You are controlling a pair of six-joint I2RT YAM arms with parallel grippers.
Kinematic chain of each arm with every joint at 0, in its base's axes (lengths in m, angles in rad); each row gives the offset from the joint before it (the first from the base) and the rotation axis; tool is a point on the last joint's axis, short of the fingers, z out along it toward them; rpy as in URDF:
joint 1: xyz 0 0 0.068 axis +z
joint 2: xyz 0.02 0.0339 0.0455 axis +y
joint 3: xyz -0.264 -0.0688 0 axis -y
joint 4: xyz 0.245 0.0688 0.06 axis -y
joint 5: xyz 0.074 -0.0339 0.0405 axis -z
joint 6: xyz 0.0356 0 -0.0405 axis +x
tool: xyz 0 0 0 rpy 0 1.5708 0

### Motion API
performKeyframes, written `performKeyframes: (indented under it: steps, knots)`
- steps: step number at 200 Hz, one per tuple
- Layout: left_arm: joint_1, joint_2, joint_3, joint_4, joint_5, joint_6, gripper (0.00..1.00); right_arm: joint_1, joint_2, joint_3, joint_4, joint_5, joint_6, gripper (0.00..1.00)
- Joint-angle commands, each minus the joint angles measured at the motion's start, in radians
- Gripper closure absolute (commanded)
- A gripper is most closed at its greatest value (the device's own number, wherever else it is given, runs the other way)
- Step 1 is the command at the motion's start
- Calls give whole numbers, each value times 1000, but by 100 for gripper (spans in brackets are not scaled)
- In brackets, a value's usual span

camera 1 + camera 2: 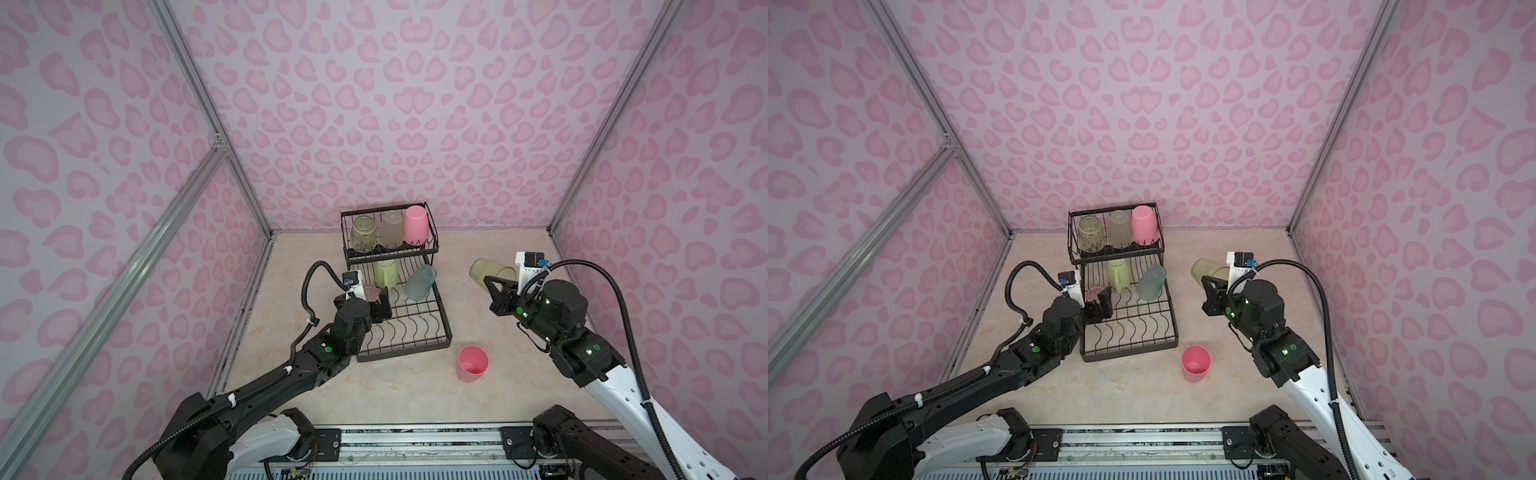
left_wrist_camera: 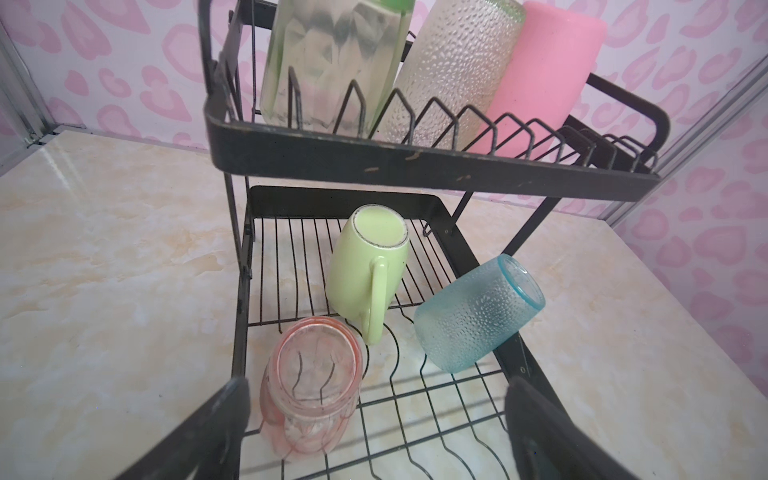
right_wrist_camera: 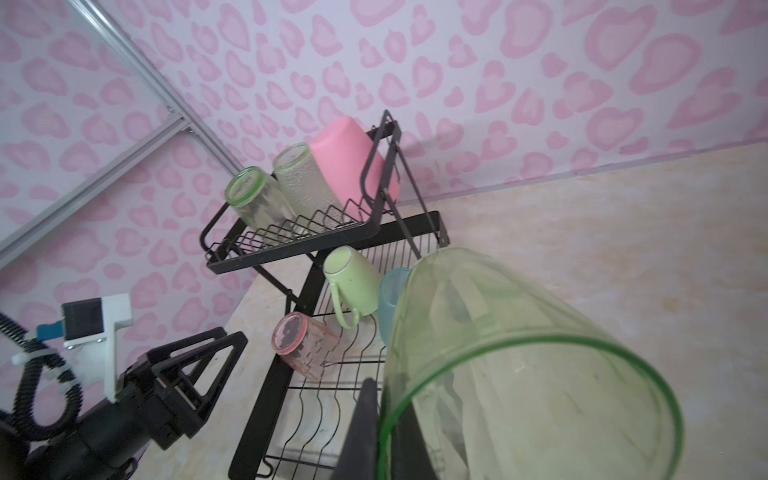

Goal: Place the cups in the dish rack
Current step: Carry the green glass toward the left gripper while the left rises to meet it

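The black wire dish rack [image 1: 444,320] stands mid-table. Its raised basket holds a yellow-green cup [image 1: 363,233], a frosted grey cup [image 1: 390,228] and a pink cup [image 1: 416,224], all upside down. On the lower tray are a green mug [image 2: 365,270], a teal cup [image 2: 478,311] leaning on the side rail, and a pink-orange cup [image 2: 311,386]. My left gripper [image 2: 379,388] is open around the pink-orange cup, which stands nearer one finger. My right gripper [image 3: 380,399] is shut on the rim of a second yellow-green cup [image 3: 519,374], held right of the rack.
A second pink cup [image 1: 472,363] stands upright on the marble tabletop just in front of the rack's right corner. Patterned pink walls with aluminium posts close in the table on three sides. The rear half of the lower tray holds cups; its wavy dividers nearer me are bare.
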Motion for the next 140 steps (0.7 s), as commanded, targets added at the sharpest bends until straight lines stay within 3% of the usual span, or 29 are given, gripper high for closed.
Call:
performKeyframes:
  steps: [1,34,88,140]
  knots:
    - [15,-36,23,-88,45,-60,3,64,22,-19,193,-87,-22,100]
    - [81,-102,27,-147,182,-166,3,200,78,-36,300,-102,-76,100]
    - [195,-183,86,-262,431,-361,3,305,185,-57,473,-203,-85,100]
    - [338,-165,81,-182,790,-634,3,401,255,-99,623,-181,-122,100]
